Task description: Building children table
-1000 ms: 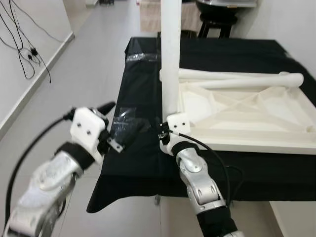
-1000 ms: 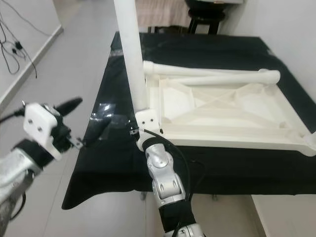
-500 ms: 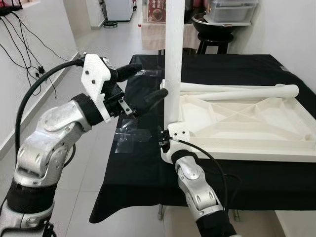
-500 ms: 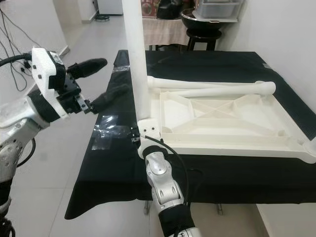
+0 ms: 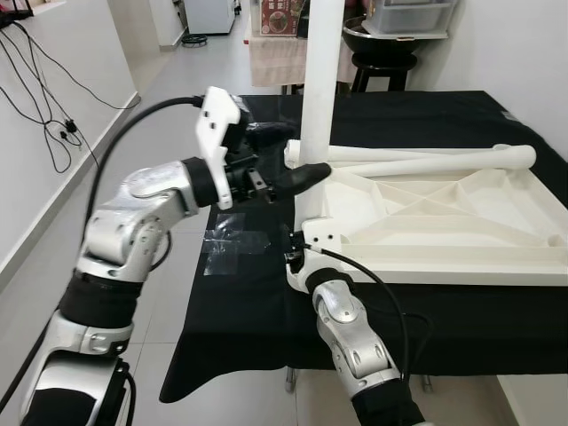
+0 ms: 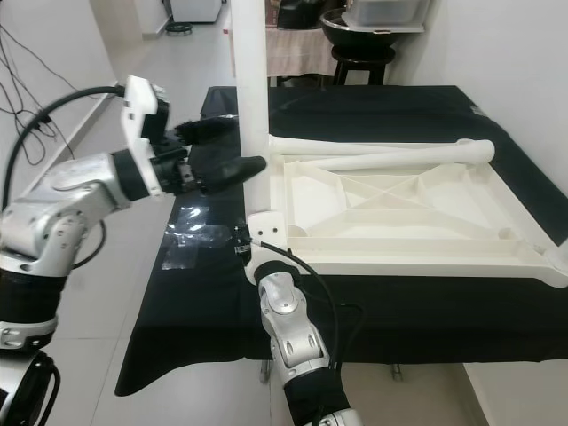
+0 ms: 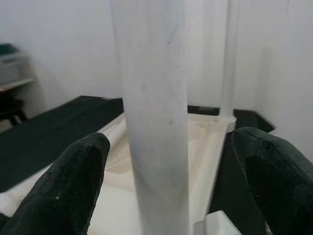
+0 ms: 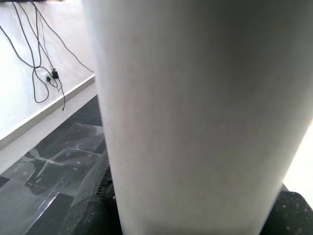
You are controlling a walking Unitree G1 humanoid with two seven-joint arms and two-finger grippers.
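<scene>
A white children's table top (image 5: 444,266) lies upside down on a black-covered table (image 5: 248,302). One white leg (image 5: 315,106) stands upright at its near left corner. My right gripper (image 5: 306,226) is shut on that leg's base, and its dark fingers (image 8: 93,205) show on both sides of the leg. My left gripper (image 5: 297,151) is open at mid-height, one finger (image 7: 73,186) on each side of the leg (image 7: 154,122) without closing on it. A second leg (image 5: 426,160) lies along the far side of the top. A thin white post (image 7: 227,58) rises from the near right corner.
Clear tape patches (image 5: 231,241) stick to the black cloth near its left edge. Grey floor (image 5: 133,124) runs along the table's left side, with cables (image 5: 53,124) on the wall. A dark stool with a bowl (image 5: 382,44) stands beyond the table. A white wall is on the right.
My left arm rose from beside the table's near left edge and swung right; its open fingers now straddle the upright leg. The camera tilted up. The right gripper kept its hold.
</scene>
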